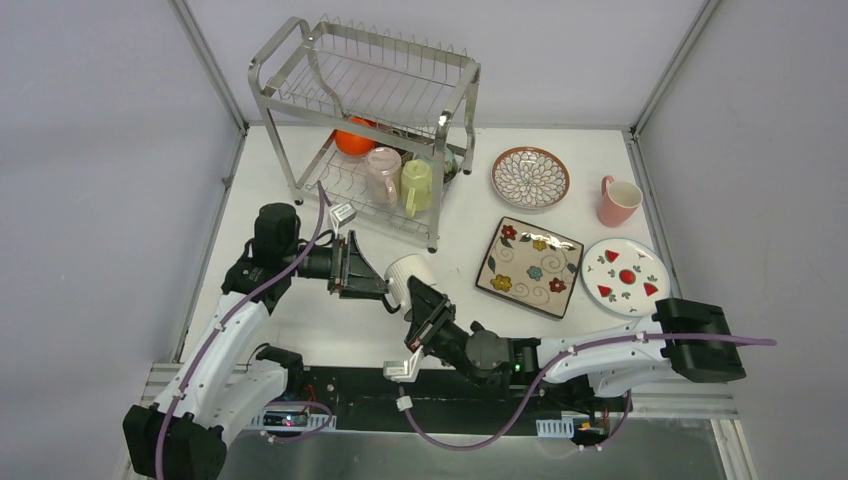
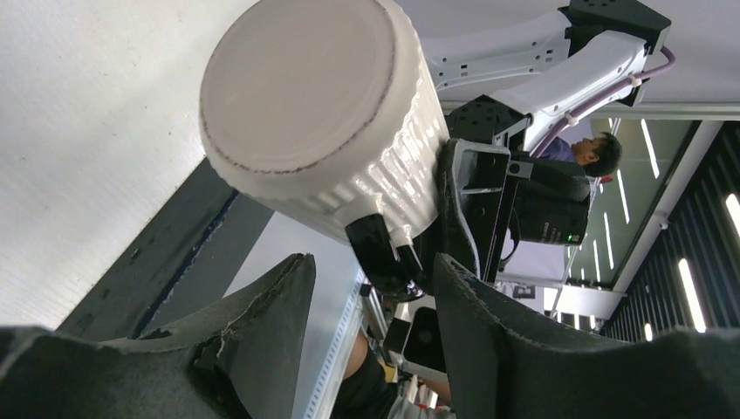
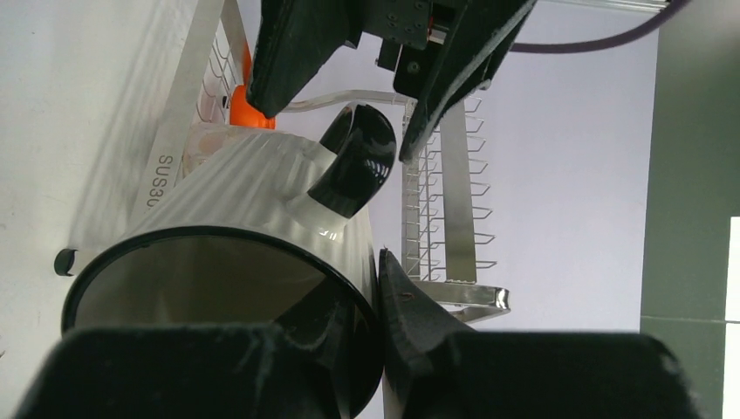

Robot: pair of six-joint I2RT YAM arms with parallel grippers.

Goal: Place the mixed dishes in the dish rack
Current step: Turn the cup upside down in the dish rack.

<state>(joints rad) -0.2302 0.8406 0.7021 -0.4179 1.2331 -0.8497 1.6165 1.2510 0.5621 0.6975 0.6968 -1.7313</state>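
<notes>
The white mug is held on its side just in front of the dish rack, between the two arms. Its long axis runs roughly level: the black-rimmed mouth faces the right gripper and the flat, unglazed base faces back toward the left wrist camera. The right gripper is clenched on the rim, with one finger inside the mouth and the other outside against the ribbed wall.

The black handle sticks out from the side of the mug toward the left gripper. That gripper's jaws stand apart, one on each side of the handle. A gap shows on both sides, so nothing is clamped there.

In the rack's lower tier sit an orange bowl, a pale pink mug and a yellow-green mug — both mugs stand at the near edge.

To the right of the rack, four dishes lie on the table:
- the brown-rimmed petal plate
- a pink mug standing upright, well apart from the rack
- the square floral plate
- the white red-marked plate — just beside the square plate
</notes>
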